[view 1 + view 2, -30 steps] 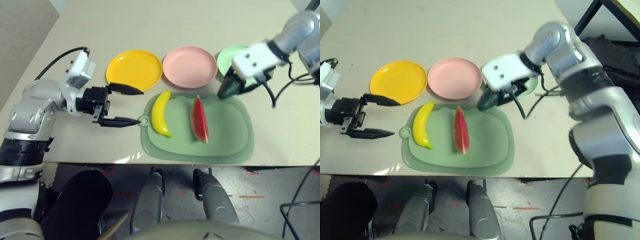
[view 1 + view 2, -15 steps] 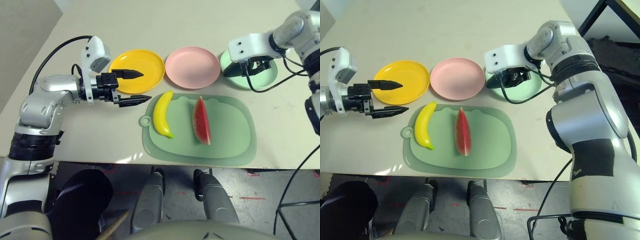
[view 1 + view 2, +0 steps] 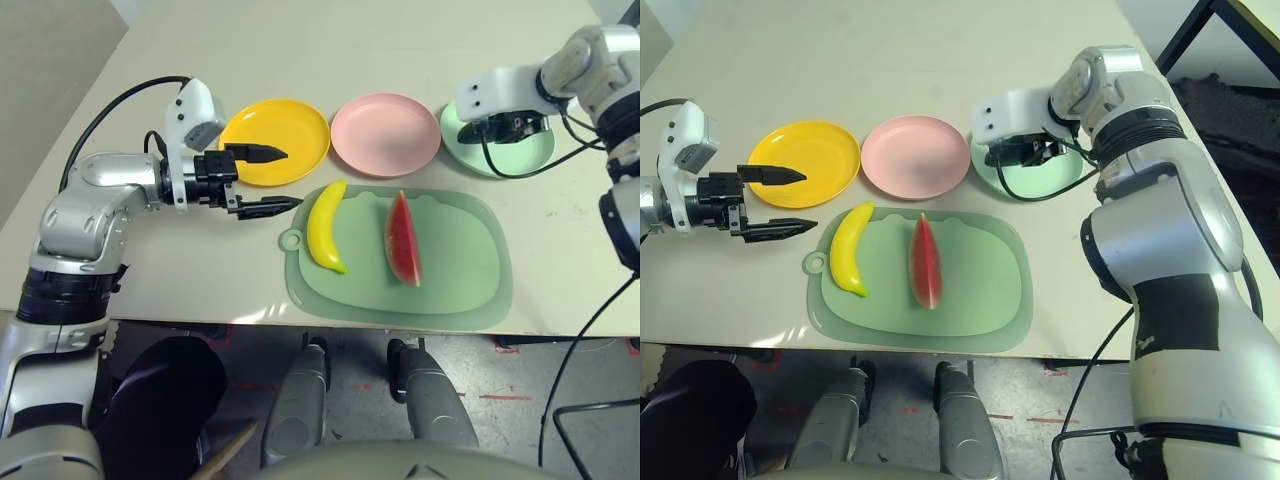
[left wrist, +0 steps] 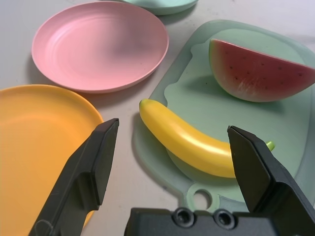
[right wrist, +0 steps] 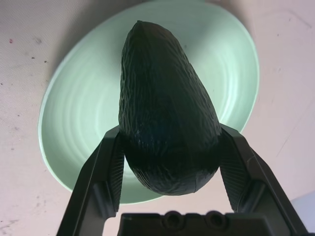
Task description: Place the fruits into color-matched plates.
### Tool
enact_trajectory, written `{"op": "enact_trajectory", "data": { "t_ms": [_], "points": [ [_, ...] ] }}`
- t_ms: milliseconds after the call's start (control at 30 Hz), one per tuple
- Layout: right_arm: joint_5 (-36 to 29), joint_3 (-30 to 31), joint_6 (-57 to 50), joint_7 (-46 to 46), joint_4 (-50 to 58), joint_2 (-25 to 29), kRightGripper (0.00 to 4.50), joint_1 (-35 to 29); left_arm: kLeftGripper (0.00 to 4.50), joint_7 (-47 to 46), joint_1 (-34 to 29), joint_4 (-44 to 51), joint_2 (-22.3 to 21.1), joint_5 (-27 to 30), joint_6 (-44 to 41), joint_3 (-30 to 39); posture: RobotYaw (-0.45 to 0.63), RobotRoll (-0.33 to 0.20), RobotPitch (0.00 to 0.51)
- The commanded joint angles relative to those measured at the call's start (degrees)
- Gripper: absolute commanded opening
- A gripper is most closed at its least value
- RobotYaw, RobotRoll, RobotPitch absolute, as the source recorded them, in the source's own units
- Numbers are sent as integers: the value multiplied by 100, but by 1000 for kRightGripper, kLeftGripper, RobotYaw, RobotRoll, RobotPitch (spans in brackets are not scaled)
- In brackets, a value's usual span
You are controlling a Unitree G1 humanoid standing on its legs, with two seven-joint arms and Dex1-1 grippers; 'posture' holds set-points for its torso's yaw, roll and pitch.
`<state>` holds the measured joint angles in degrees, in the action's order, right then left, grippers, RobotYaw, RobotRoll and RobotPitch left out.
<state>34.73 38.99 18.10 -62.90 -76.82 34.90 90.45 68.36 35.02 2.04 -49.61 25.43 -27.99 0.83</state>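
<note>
Your right tool (image 5: 170, 147) grasps the avocado (image 5: 167, 103) over the mint green plate (image 5: 88, 118), your left tool (image 4: 179, 162) gapes empty, and the banana (image 3: 324, 225) and watermelon wedge (image 3: 401, 240) wait on the cutting mat (image 3: 460, 270).

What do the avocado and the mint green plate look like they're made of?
Avocado: likely moulded plastic or rubber, a toy; dark green, matte, with a pebbled skin texture. Mint green plate: seemingly matte plastic; uniform colour, faint concentric rings, soft sheen without sharp glare. Neither material can be confirmed by look alone.
</note>
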Motion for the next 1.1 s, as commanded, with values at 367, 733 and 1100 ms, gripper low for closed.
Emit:
{"op": "enact_trajectory", "data": {
  "t_ms": [367, 733, 1100],
  "points": [
    [193, -177, 272, -95, -8, 13, 4476, 0, 4500, 103, 17, -58, -49, -109, 89, -26, -20, 0, 270],
    [-271, -637, 1248, -1380, 362, 87, 4476, 244, 4500, 518, 24, -484, -189, -253, 553, -2, -34, 0, 280],
    [-2578, -126, 2801, -2960, 2806, 646, 4476, -488, 4500, 1841, 71, -513, -428, 566, 500, 298, -42, 0, 276]
  ]
}}
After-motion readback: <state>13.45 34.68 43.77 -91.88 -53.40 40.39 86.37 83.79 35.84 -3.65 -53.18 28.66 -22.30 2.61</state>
